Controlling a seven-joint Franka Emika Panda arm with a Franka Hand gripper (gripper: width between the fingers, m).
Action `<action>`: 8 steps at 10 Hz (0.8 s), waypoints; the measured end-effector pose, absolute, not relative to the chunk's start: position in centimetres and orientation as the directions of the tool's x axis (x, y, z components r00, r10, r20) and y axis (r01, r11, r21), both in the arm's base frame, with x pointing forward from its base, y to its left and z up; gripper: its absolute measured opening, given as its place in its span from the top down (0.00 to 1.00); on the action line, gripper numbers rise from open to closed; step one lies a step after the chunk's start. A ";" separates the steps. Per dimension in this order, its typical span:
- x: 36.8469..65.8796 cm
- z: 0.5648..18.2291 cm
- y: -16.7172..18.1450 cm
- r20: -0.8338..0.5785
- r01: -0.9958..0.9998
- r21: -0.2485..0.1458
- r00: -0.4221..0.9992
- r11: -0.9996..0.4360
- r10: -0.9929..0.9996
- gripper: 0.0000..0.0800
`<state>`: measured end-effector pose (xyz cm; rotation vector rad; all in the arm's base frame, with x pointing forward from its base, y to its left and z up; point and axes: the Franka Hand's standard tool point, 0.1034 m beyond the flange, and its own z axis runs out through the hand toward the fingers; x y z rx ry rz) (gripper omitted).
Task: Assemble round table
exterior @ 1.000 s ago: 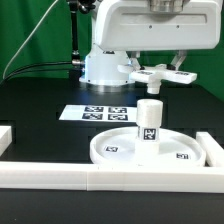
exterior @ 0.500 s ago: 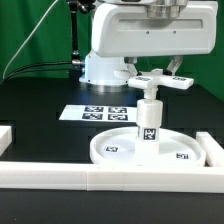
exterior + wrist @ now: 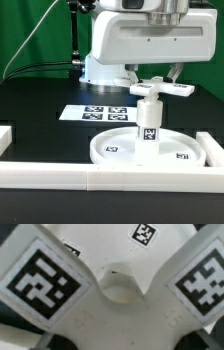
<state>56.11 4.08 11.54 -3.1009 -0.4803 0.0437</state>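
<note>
The large round rimmed disc (image 3: 112, 151) lies flat on the black table. The short cylindrical leg (image 3: 149, 122) stands upright at its centre, with a tag facing the camera. My gripper (image 3: 157, 84) is shut on the cross-shaped piece (image 3: 162, 89) and holds it level just above the leg's top. In the wrist view the cross-shaped piece (image 3: 110, 314) fills the picture, with two tagged arms and an open notch between them. The disc (image 3: 105, 238) shows beyond it. My fingers are partly in view there.
The marker board (image 3: 95, 113) lies behind the disc toward the exterior view's left. Long white border bars run along the front (image 3: 100, 181), the right (image 3: 214, 150) and the left (image 3: 5, 134). The robot base (image 3: 103, 66) stands at the back.
My gripper has come down with the cross-shaped piece, which now hangs closer over the leg's top. The disc and leg have not moved.
</note>
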 end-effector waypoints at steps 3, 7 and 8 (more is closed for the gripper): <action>56.0 10.8 3.9 -0.034 0.310 -0.008 0.950 -0.951 0.310 0.44; 56.1 10.5 3.9 0.013 0.311 0.007 0.950 -0.950 0.312 0.44; 56.1 10.5 3.9 0.013 0.311 0.007 0.950 -0.950 0.312 0.44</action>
